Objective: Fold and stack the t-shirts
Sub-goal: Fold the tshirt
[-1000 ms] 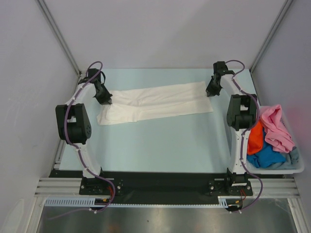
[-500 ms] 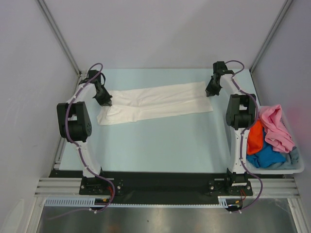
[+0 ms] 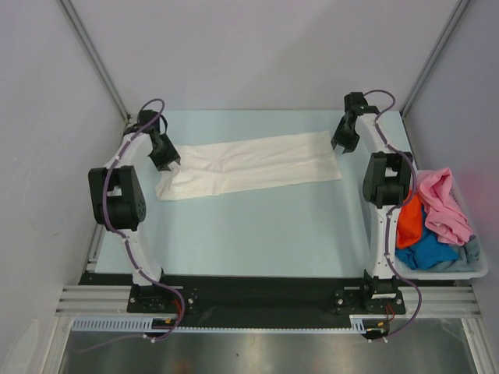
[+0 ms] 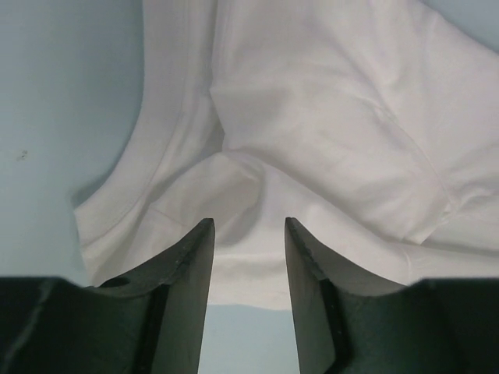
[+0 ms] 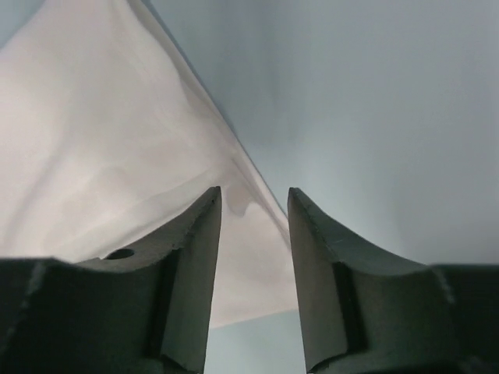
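Since the white t-shirt (image 3: 253,164) is light, limp cloth lying as a long folded band across the table (image 3: 257,234) from 10 to 2 o'clock, expect it to sag and slide, so pinch through all layers at its short ends. Your left gripper (image 3: 170,161) sits over the band's 9 o'clock end and your right gripper (image 3: 341,144) over its 3 o'clock corner. Both have jaws partly apart with nothing pinched; whether the tips touch the cloth, I can't tell.

Pale blue-green table (image 3: 257,226): surface flat, matte. Pale plastic bin (image 3: 477,269): stands at the table's right side, toward the near edge. Black strip (image 3: 257,292) and aluminium rails (image 3: 93,300) run along the near edge. Grey walls (image 3: 257,54) enclose the table.
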Robot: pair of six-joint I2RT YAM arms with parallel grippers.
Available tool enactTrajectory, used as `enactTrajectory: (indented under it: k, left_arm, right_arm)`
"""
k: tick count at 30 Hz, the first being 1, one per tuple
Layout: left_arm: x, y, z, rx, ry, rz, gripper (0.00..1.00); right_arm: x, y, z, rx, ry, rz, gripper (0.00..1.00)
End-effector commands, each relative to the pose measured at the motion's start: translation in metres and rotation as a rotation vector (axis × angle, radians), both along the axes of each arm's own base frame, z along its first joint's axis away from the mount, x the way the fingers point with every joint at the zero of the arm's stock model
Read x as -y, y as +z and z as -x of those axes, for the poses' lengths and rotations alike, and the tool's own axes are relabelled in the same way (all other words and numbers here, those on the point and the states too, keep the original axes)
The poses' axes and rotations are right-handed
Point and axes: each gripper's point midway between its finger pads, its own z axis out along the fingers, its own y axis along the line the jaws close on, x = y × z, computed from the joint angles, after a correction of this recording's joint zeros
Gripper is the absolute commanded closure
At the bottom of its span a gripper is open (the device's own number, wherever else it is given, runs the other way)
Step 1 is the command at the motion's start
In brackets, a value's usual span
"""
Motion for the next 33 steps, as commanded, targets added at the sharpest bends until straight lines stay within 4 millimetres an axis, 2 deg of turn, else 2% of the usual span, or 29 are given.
enactTrajectory:
  k: [1, 3, 4, 6, 7, 8, 10, 11, 12, 13, 14, 16, 17, 18, 19, 20, 23, 28, 29, 31, 33]
  left_arm:
    - [-0.014, 0.082, -0.009, 0.202, -0.021, -0.090, 0.53]
    - [-0.010, 0.093, -0.004, 0.234, -0.036, -0.079, 0.52]
    - [0.007, 0.096, 0.007, 0.247, -0.075, -0.024, 0.52]
    - [0.027, 0.098, 0.013, 0.287, -0.125, 0.046, 0.53]
    - [0.044, 0.085, 0.025, 0.263, -0.153, 0.093, 0.56]
    - [0.060, 0.081, 0.030, 0.259, -0.194, 0.157, 0.58]
    - [0.071, 0.064, 0.037, 0.233, -0.213, 0.199, 0.64]
    - [0.095, 0.057, 0.043, 0.211, -0.267, 0.242, 0.65]
    - [0.102, 0.053, 0.042, 0.216, -0.284, 0.261, 0.66]
    - [0.106, 0.043, 0.045, 0.194, -0.289, 0.280, 0.69]
    - [0.108, 0.032, 0.046, 0.171, -0.294, 0.287, 0.72]
    - [0.105, 0.022, 0.045, 0.150, -0.299, 0.269, 0.73]
    - [0.102, 0.018, 0.044, 0.138, -0.297, 0.256, 0.74]
    - [0.098, 0.010, 0.045, 0.113, -0.289, 0.243, 0.75]
    - [0.094, 0.010, 0.042, 0.117, -0.288, 0.237, 0.76]
    - [0.091, 0.008, 0.041, 0.107, -0.282, 0.232, 0.77]
    - [0.083, 0.004, 0.037, 0.095, -0.268, 0.209, 0.80]
    - [0.074, -0.012, 0.042, 0.049, -0.249, 0.193, 0.82]
    - [0.063, -0.014, 0.044, 0.041, -0.222, 0.193, 0.82]
    - [0.058, -0.018, 0.047, 0.028, -0.215, 0.188, 0.83]
    - [0.052, -0.023, 0.050, 0.015, -0.203, 0.168, 0.83]
  right_arm:
    - [0.015, 0.058, 0.009, 0.047, 0.027, 0.108, 0.54]
    - [0.007, 0.067, 0.019, 0.051, 0.045, 0.082, 0.52]
    - [-0.012, 0.068, 0.035, 0.041, 0.085, 0.036, 0.50]
    - [-0.036, 0.065, 0.042, 0.064, 0.111, -0.035, 0.47]
    - [-0.061, 0.058, 0.060, 0.039, 0.157, -0.094, 0.46]
    - [-0.076, 0.059, 0.060, 0.065, 0.178, -0.126, 0.46]
    - [-0.104, 0.057, 0.068, 0.063, 0.235, -0.179, 0.45]
    - [-0.131, 0.052, 0.074, 0.056, 0.297, -0.192, 0.46]
    - [-0.144, 0.051, 0.078, 0.049, 0.323, -0.215, 0.47]
    - [-0.165, 0.050, 0.084, 0.035, 0.362, -0.279, 0.49]
    - [-0.189, 0.046, 0.091, 0.017, 0.376, -0.366, 0.57]
    - [-0.210, 0.042, 0.093, 0.015, 0.382, -0.451, 0.65]
    - [-0.221, 0.041, 0.087, 0.044, 0.391, -0.493, 0.72]
    - [-0.230, 0.029, 0.090, 0.014, 0.393, -0.522, 0.76]
    - [-0.240, 0.029, 0.093, -0.006, 0.401, -0.576, 0.80]
    - [-0.242, 0.026, 0.092, -0.021, 0.401, -0.593, 0.90]
    - [-0.249, 0.016, 0.091, -0.054, 0.419, -0.619, 1.00]
    - [-0.261, 0.007, 0.101, -0.119, 0.482, -0.710, 1.00]
    - [-0.262, 0.007, 0.104, -0.130, 0.493, -0.725, 1.00]
    - [-0.268, 0.008, 0.110, -0.147, 0.525, -0.776, 1.00]
    - [-0.266, 0.000, 0.113, -0.168, 0.526, -0.782, 1.00]
